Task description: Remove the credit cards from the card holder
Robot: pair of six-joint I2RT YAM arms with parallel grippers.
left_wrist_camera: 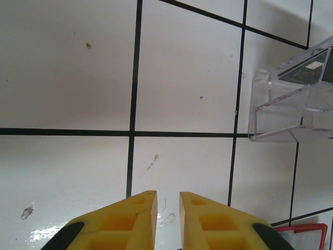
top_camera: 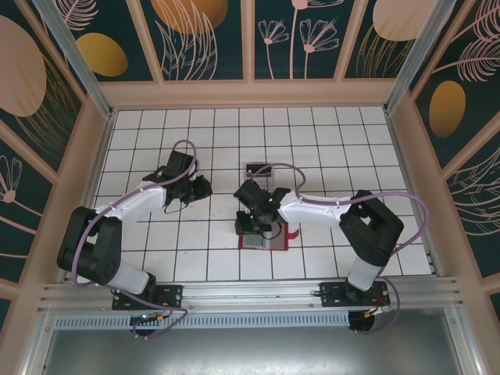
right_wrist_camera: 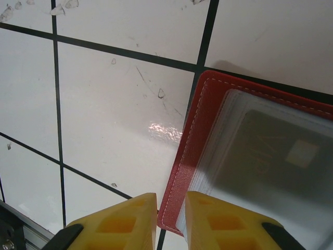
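Observation:
The red card holder (top_camera: 281, 235) lies open on the white tiles, and my right gripper (top_camera: 251, 226) hangs over its left part. Seen from the right wrist, the holder's stitched red edge (right_wrist_camera: 200, 125) frames clear sleeves with a dark credit card (right_wrist_camera: 276, 156) inside. My right gripper (right_wrist_camera: 171, 197) has its yellow fingers a narrow gap apart, straddling that red edge; a pinch cannot be made out. My left gripper (top_camera: 195, 190) sits to the left over bare tile. In its wrist view the left gripper (left_wrist_camera: 168, 195) is almost shut with nothing between the fingers, and a corner of the holder (left_wrist_camera: 309, 234) shows.
A clear plastic box (top_camera: 258, 168) stands just behind the holder; from the left wrist the box (left_wrist_camera: 281, 112) shows a dark card (left_wrist_camera: 307, 70) on it. Wooden walls ring the tiled floor, with the metal rail (top_camera: 234, 293) at the near edge.

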